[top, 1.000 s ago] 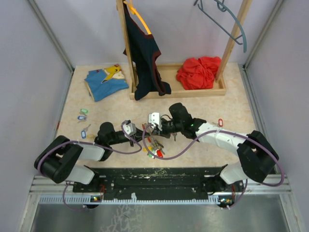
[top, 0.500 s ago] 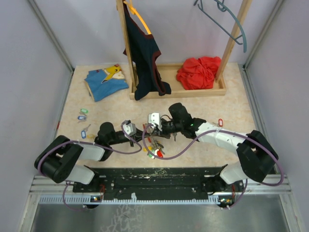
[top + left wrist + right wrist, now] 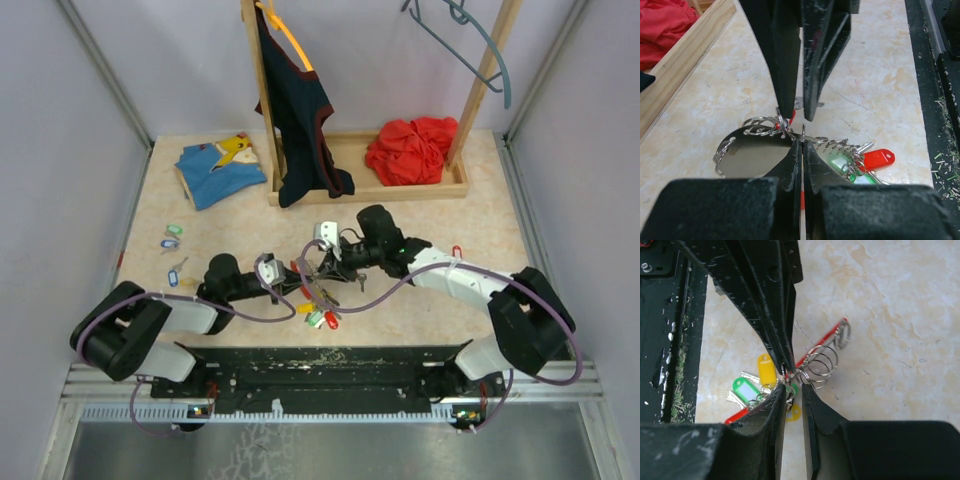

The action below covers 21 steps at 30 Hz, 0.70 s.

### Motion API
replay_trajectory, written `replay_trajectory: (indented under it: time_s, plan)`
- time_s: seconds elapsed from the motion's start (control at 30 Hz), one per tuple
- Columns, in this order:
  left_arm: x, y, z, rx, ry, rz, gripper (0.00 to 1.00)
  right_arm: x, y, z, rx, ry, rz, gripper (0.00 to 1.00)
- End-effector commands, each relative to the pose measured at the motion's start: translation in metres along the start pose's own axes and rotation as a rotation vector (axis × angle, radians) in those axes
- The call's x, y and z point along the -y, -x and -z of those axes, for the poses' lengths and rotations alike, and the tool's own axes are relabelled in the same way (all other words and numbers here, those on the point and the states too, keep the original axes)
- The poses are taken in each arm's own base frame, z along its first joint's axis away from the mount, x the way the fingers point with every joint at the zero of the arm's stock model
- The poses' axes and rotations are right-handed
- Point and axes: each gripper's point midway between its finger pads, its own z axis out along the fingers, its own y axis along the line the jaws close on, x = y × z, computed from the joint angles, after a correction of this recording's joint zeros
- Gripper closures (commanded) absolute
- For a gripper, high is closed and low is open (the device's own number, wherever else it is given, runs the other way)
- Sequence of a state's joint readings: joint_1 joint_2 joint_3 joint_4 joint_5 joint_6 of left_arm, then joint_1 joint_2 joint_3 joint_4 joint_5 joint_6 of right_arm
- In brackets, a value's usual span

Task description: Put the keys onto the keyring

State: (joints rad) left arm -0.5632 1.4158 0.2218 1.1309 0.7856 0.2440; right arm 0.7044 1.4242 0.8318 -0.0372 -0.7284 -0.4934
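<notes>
The keyring [image 3: 756, 121] is a bundle of silver wire loops hanging just above the table between both grippers. My left gripper [image 3: 802, 145] is shut on one of its thin loops. The keys [image 3: 875, 158] dangle from it with red, green [image 3: 745, 390] and yellow [image 3: 764, 369] tags. My right gripper [image 3: 792, 392] faces the left one tip to tip, its fingers a narrow gap apart beside the wire coils [image 3: 820, 365]. From above, the left gripper [image 3: 288, 283] and right gripper [image 3: 316, 264] meet over the bunch of keys [image 3: 318, 308].
Loose tagged keys [image 3: 172, 234] lie at the left of the table, another [image 3: 178, 270] nearer the left arm, and a red one [image 3: 457, 250] by the right arm. A wooden rack base [image 3: 400, 187] with red cloth and a hanging dark garment [image 3: 300, 110] stands behind.
My right gripper's fingers have parted from shut to a narrow gap and drawn back a little to the right. The left gripper has closed fully on the ring.
</notes>
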Motion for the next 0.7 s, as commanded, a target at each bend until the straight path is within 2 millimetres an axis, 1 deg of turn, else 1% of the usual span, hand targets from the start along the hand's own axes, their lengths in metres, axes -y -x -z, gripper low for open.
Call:
replay_trajectory:
  time_s: [0.0, 0.1, 0.23, 0.43, 0.67]
  plan:
    - [0.006, 0.010, -0.002, 0.027, -0.027, -0.074, 1.00, 0.012, 0.021, 0.005, 0.062, -0.031, -0.003, 0.80]
    - [0.009, 0.012, -0.002, 0.034, -0.033, -0.096, 1.00, 0.016, 0.019, 0.001, 0.053, -0.030, -0.032, 0.80]
    - [0.011, 0.014, -0.002, 0.040, -0.032, -0.131, 1.00, 0.021, 0.021, -0.004, 0.057, -0.031, -0.075, 0.79]
    - [0.013, 0.016, -0.001, 0.042, -0.012, -0.182, 1.00, 0.029, 0.019, -0.012, 0.032, -0.043, -0.173, 0.79]
    - [0.010, 0.015, 0.001, 0.030, 0.027, -0.221, 1.00, 0.030, 0.015, -0.012, 0.016, -0.044, -0.230, 0.79]
